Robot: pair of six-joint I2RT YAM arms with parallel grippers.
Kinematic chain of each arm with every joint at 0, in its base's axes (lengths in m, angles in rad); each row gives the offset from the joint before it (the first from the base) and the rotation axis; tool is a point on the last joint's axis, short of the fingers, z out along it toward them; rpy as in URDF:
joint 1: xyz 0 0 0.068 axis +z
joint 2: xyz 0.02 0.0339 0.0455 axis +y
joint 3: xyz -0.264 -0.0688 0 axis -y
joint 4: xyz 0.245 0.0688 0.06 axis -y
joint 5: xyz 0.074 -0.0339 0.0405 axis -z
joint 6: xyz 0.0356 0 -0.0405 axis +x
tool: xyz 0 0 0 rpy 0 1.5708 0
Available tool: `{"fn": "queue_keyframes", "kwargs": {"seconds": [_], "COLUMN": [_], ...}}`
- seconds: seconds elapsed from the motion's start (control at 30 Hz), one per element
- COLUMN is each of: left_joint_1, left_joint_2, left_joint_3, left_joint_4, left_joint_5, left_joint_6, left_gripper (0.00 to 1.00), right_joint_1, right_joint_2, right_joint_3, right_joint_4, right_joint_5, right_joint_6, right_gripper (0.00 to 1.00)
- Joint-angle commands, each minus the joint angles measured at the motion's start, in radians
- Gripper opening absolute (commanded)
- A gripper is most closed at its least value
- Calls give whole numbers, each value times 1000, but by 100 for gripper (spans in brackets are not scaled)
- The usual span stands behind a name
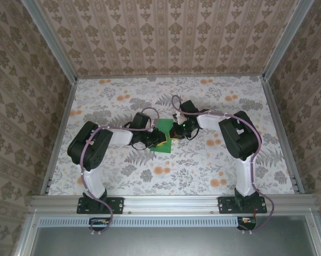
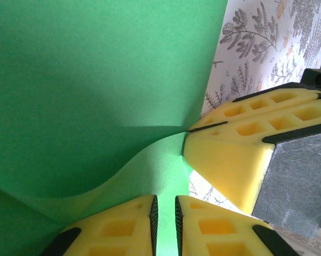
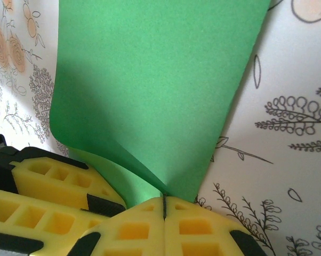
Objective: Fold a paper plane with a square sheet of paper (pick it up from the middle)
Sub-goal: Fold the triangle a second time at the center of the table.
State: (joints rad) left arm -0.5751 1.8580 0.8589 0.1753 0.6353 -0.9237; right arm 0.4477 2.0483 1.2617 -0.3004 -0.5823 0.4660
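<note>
The square sheet of paper (image 1: 163, 136) is bright green and lies mid-table between both grippers, partly folded over. My right gripper (image 3: 164, 205) is shut on one edge of the sheet (image 3: 150, 96), which is lifted and curls back over itself. In the left wrist view, the right gripper (image 2: 191, 133) pinches the sheet (image 2: 96, 80) at a point where a curved flap rises. My left gripper (image 2: 165, 213) stands over the lower layer with its jaws a narrow gap apart, and green paper shows through that gap. Its fingers (image 3: 59, 186) rest next to the right gripper's.
The table (image 1: 203, 170) has a floral cloth and is walled on three sides by patterned panels. Both arms reach inward from the near rail (image 1: 171, 201), their grippers almost touching at the centre.
</note>
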Motion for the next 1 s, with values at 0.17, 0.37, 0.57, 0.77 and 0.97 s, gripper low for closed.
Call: {"fn": "queue_keyframes", "kwargs": {"seconds": [0.17, 0.37, 0.57, 0.77, 0.97], "left_joint_1": [-14, -22, -23, -23, -23], "left_joint_2": [13, 12, 10, 7, 2], "left_joint_3": [-38, -45, -46, -48, -39], "left_joint_4": [-71, -63, -62, -58, -59], "left_joint_5": [-78, -97, -102, -102, -94], "left_joint_6": [-27, -33, -33, -35, -30], "left_gripper": [16, 14, 13, 13, 12], "right_joint_1": [-13, -13, -1, 8, 8], "right_joint_2": [-79, -118, -85, -36, 10], "right_joint_3": [14, -33, -37, -1, 19], "right_joint_4": [-50, -30, -12, -14, -39], "right_joint_5": [62, 65, 4, -16, 4], "right_joint_6": [15, 22, 26, 25, 8], "right_gripper": [22, 17, 10, 9, 8]}}
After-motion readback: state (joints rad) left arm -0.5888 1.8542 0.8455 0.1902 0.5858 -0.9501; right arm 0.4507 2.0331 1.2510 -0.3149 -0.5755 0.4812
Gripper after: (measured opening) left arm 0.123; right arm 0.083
